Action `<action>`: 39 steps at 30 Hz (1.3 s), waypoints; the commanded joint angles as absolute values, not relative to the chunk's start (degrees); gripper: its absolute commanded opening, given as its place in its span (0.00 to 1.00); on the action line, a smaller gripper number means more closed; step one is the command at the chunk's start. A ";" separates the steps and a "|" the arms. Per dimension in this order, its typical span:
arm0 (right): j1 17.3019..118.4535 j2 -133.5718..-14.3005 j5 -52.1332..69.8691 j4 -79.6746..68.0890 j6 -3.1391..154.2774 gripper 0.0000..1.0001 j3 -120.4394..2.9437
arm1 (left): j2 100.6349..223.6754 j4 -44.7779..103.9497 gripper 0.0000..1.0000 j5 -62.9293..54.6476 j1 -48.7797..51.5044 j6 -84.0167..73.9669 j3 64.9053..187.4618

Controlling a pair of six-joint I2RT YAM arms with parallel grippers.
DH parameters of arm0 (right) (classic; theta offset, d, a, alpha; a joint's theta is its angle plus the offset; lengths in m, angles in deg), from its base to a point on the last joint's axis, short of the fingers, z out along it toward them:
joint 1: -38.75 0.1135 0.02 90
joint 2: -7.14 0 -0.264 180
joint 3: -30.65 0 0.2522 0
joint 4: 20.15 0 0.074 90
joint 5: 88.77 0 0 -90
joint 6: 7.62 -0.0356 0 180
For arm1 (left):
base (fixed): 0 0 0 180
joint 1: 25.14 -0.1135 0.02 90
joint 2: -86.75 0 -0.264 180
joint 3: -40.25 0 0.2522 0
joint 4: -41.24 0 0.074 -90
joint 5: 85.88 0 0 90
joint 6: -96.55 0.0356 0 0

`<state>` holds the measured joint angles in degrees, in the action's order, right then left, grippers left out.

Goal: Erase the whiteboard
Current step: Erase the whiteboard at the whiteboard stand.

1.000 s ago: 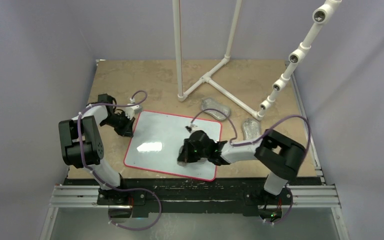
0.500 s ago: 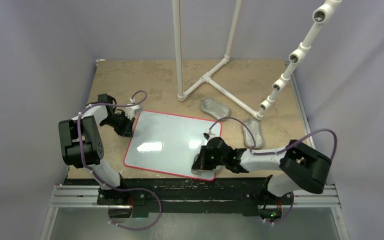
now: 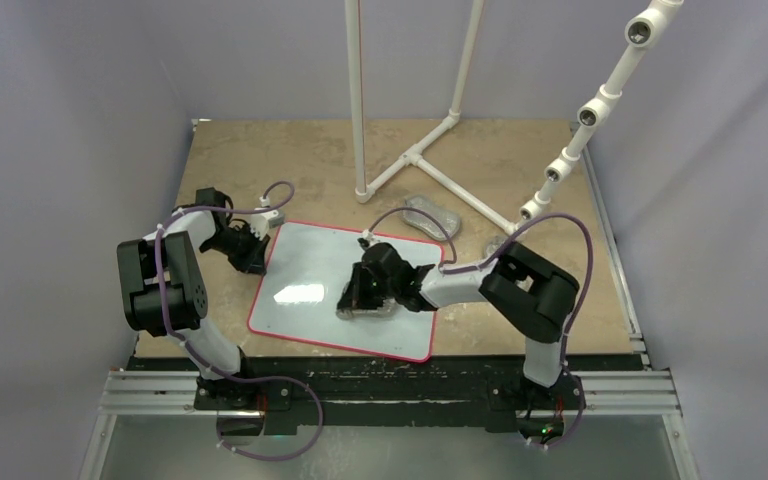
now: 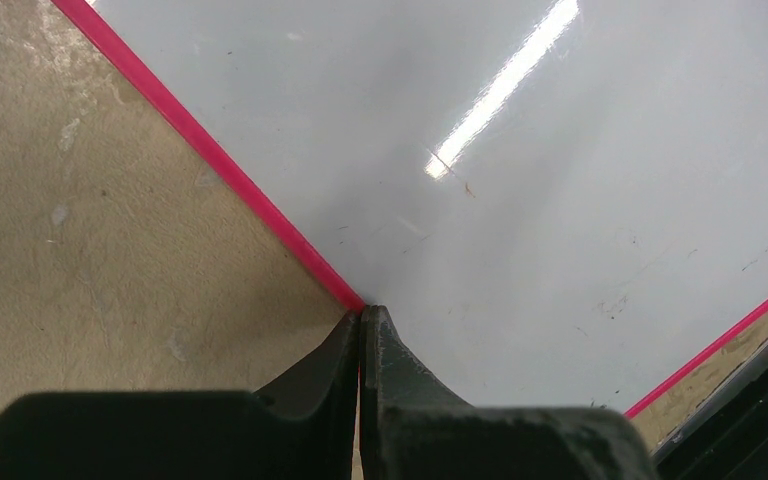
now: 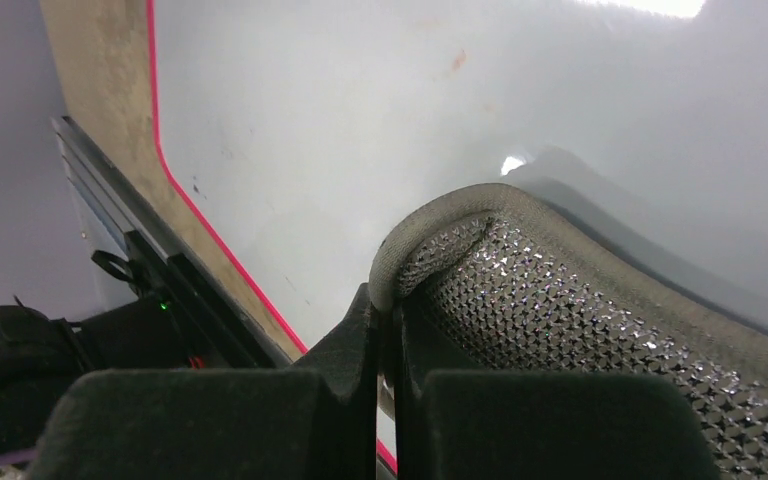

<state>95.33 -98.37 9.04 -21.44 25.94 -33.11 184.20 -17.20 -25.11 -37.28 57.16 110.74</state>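
The whiteboard [image 3: 305, 262] lies flat on the table, glossy white with a thin red rim. In the top view it looks wiped. The wrist views show only faint specks and a pale red smudge [image 5: 457, 62]. My right gripper [image 3: 356, 299] is over the board's middle, shut on the edge of a silvery-grey mesh pad [image 5: 580, 330], and the pad lies against the board [image 5: 360, 120]. My left gripper [image 4: 362, 315] is shut, its tips pressed down on the red rim at the left edge of the board [image 4: 520, 180].
A white PVC pipe stand [image 3: 415, 155] rises behind the board. Another silvery pad [image 3: 430, 215] lies just beyond the board's far right corner. A slanted pipe with fittings [image 3: 590, 110] stands at the right. Walls enclose the tan table [image 3: 260, 160].
My right gripper swept the pad from the board's middle to its near right corner. It then came back left and farther in, to the middle. The left gripper has stayed on the rim.
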 commanded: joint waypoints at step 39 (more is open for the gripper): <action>87.54 -125.91 -13.82 -4.08 26.75 0.00 -79.92 | 184.10 -20.95 0.00 -20.29 -37.35 59.52 109.31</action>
